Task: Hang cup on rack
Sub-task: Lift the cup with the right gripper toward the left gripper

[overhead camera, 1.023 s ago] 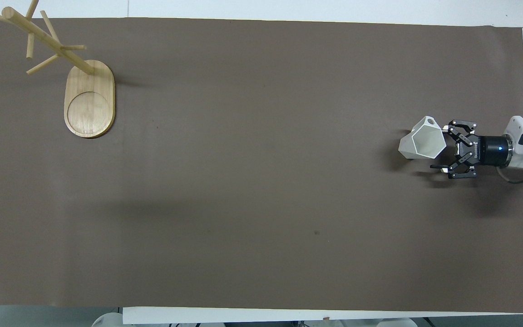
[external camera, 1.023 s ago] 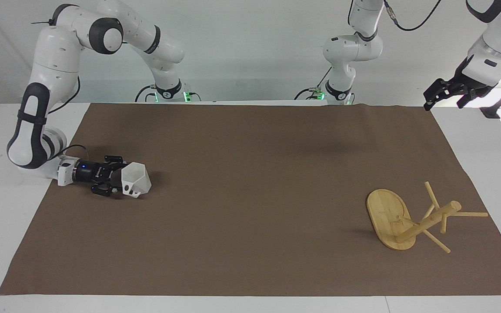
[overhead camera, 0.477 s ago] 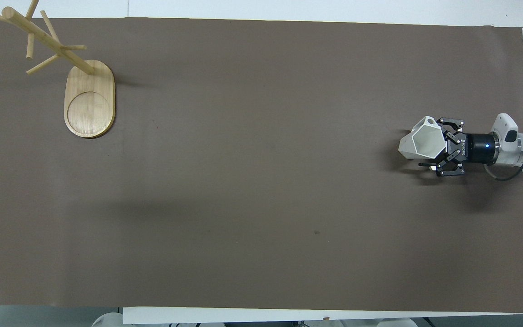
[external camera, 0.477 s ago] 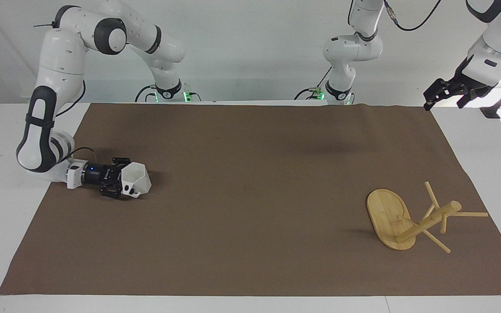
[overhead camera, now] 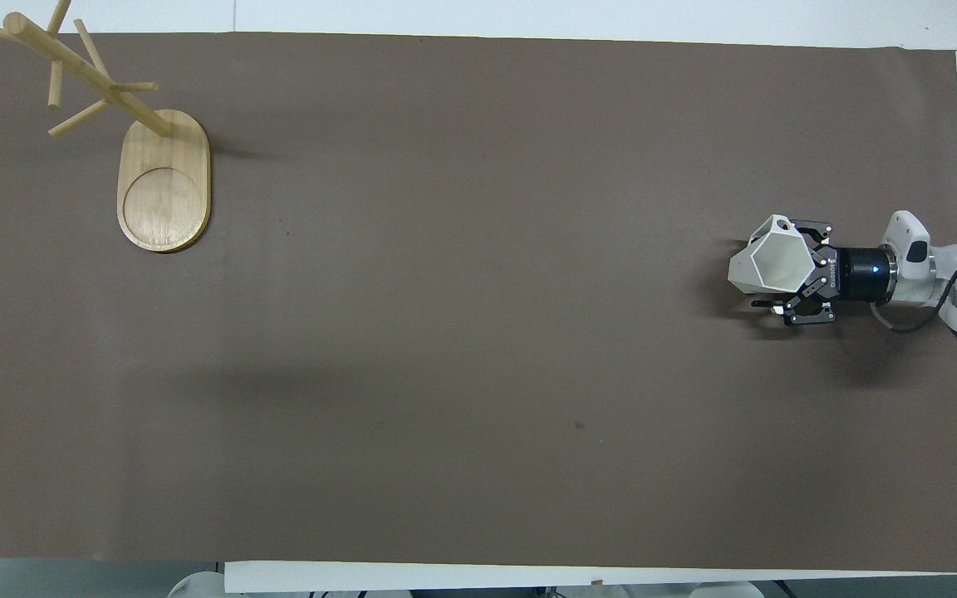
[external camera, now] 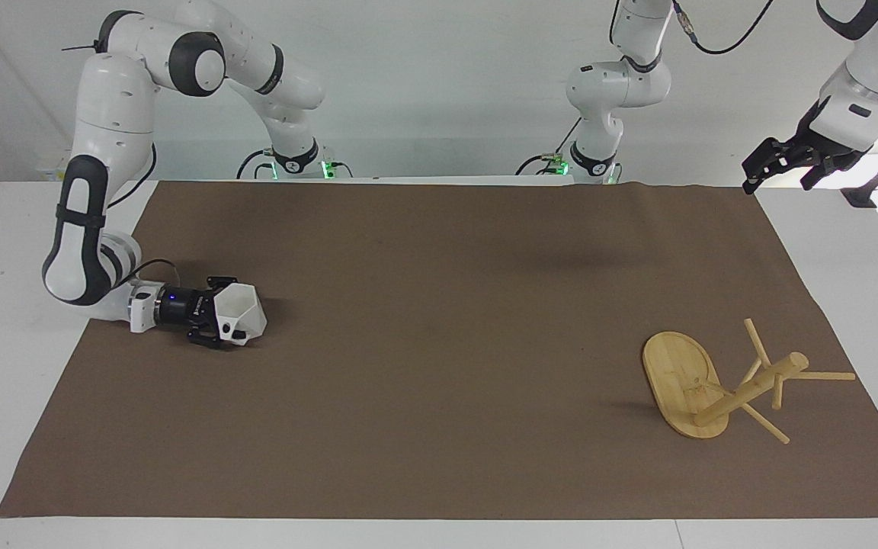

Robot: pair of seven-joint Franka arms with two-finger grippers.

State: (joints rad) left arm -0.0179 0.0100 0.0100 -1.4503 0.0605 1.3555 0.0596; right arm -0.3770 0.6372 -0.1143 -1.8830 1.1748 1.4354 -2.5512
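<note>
near the table's edge at the right arm's end, the small white faceted plastic cup [external camera: 239, 321] lay tipped, mouth angled upward, by the right gripper [external camera: 214, 326], whose spread jaws flanked it; the left gripper [external camera: 770, 162] waited, fingers unclear.

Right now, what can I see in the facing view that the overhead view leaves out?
Only the facing view shows the left gripper, waiting raised at the left arm's end of the table, and both arms' bases. Only the overhead view looks into the cup's mouth. Both show the right gripper low on the brown mat against the cup, and the rack with bare pegs.
</note>
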